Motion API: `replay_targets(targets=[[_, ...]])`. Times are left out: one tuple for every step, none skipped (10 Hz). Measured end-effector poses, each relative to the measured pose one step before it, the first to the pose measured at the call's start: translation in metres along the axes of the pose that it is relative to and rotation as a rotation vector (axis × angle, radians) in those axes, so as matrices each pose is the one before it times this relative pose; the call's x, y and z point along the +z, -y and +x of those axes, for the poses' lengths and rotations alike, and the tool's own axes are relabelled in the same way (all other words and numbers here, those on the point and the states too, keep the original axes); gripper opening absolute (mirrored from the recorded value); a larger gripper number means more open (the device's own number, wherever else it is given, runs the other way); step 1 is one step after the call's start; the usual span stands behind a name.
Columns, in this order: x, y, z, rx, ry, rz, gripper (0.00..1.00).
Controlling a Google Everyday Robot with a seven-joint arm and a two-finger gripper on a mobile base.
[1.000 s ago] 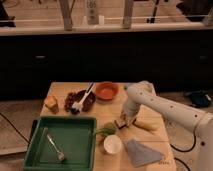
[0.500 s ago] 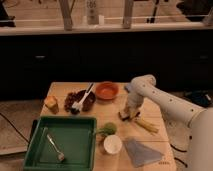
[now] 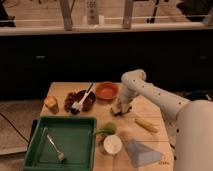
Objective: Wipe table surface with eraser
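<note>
My gripper (image 3: 120, 107) points down at the middle of the light tan table surface (image 3: 152, 107), just right of the orange bowl. It is shut on the eraser (image 3: 117, 111), a small block with a pale top and dark base, which it presses against the wood. The white arm reaches in from the right, over the table's right side. The fingers hide most of the eraser.
An orange bowl (image 3: 106, 91), a dark plate with a white-handled utensil (image 3: 80, 101) and an orange-tan cube (image 3: 51, 102) sit at the back left. A green tray (image 3: 80, 150) holds a fork (image 3: 55, 147). A green item (image 3: 109, 128), a white cup (image 3: 112, 144), a grey cloth (image 3: 140, 152) and a yellow elongated item (image 3: 146, 125) lie in front.
My gripper has slid the eraser across the wood away from the front items, toward the back of the table and the orange bowl.
</note>
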Motion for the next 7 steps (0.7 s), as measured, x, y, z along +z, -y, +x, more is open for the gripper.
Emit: replay_targets(targets=[[0.00073, -0.00123, -0.00947, -0.01883, 0.0054, -0.00331, 0.0], [0.00097, -0.00383, -0.00608, -0.00342, 0.00578, -0.00514, 0.0], [-0.00004, -0.00441, 0.00005, 0.00479, 0.00483, -0.00307, 0.0], [-0.00065, -0.00358, 0.00246, 0.00344, 0.0032, -0.00012, 0.0], [-0.00167, -0.00921, 0.00678, 0.00663, 0.00435, -0.00552, 0.0], [-0.00077, -0.00695, 0.00345, 0.00552, 0.00377, -0.00848, 0.0], [-0.00039, -0.00025, -0.00029, 0.0008, 0.00188, -0.00296, 0.0]])
